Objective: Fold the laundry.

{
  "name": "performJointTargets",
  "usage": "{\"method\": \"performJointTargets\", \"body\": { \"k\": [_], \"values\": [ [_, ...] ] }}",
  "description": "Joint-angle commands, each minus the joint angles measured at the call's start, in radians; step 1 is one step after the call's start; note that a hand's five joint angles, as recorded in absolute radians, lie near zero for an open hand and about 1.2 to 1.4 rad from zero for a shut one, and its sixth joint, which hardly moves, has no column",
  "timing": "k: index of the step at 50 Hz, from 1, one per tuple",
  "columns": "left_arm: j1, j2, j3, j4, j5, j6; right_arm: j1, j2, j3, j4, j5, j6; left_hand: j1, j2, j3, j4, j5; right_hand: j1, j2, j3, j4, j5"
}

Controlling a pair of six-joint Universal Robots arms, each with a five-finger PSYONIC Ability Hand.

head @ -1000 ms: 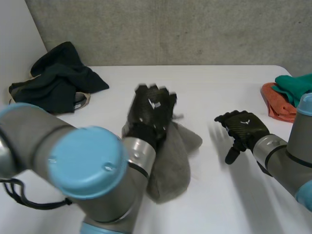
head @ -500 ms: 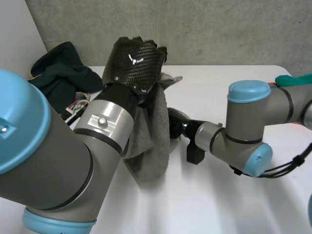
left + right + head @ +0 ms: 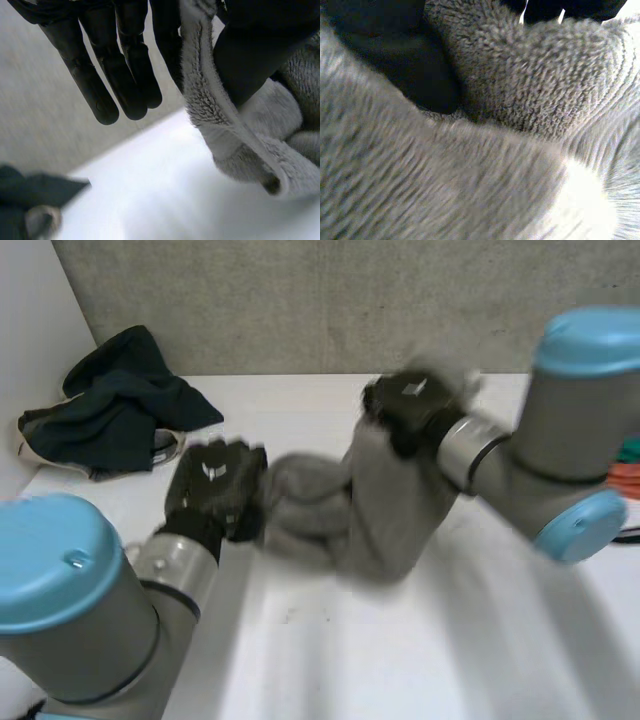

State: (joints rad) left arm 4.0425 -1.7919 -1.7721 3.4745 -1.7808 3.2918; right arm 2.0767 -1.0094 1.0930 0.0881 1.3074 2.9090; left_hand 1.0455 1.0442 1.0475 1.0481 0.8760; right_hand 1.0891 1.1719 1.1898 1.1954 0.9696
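Since half a second ago, the left hand (image 3: 215, 490) has dropped from the upper centre of the head view to left of centre. The right hand (image 3: 410, 405) has risen to the upper centre, and the towel (image 3: 390, 510) now stretches between them.

Head view: the towel is grey. Its left end is at the left hand, well above the table (image 3: 400, 660). Its other end is lifted at the right hand, and the cloth hangs down from there in a broad fold. A dark pile (image 3: 110, 410) lies at the upper left of the table, well apart from the towel. The right arm (image 3: 560, 440) comes in from the right edge.

Left wrist view: the left hand (image 3: 125, 65) has a hemmed edge of the towel (image 3: 220, 130) pinched between one finger and the thumb (image 3: 250, 55). The other fingers (image 3: 95, 85) are straight, close together and clear of the cloth. The table (image 3: 165, 200) is below, with the dark pile (image 3: 25, 192) at the lower left corner.

Right wrist view: the right hand (image 3: 395, 65) presses its thumb into the towel (image 3: 520, 100). The fingertips (image 3: 570, 10) sit on the far side of a bunched fold, so the hand is clamped on the cloth.
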Motion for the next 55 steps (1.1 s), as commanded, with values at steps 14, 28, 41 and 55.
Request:
{"method": "performJointTargets", "body": {
  "k": [14, 28, 41, 55],
  "values": [
    [0.131, 0.186, -0.11, -0.132, 0.007, 0.136, 0.054, -0.034, 0.254, 0.053, 0.147, -0.223, -0.602, -0.601, -0.604, -0.605, -0.607, -0.915, -0.997, -1.015, -1.021, -0.97],
    [0.027, 0.16, -0.009, -0.143, 0.053, 0.186, -0.082, -0.247, 0.317, 0.074, 0.104, -0.212, -0.776, -0.775, -0.778, -0.779, -0.781, -0.915, -0.997, -1.015, -1.021, -0.97],
    [-0.131, -0.211, 0.279, -0.152, 0.063, 0.094, -0.214, -0.236, 0.335, 0.236, 0.081, -0.27, -0.747, -0.746, -0.749, -0.75, -0.752, -0.915, -0.997, -1.015, -1.021, -0.97],
    [-0.134, -0.509, 0.569, -0.325, 0.15, 0.115, -0.213, -0.026, 0.327, 0.164, 0.075, -0.343, -0.163, -0.162, -0.165, -0.166, -0.168, -0.914, -0.996, -1.014, -1.02, -0.969]
  ]
}}
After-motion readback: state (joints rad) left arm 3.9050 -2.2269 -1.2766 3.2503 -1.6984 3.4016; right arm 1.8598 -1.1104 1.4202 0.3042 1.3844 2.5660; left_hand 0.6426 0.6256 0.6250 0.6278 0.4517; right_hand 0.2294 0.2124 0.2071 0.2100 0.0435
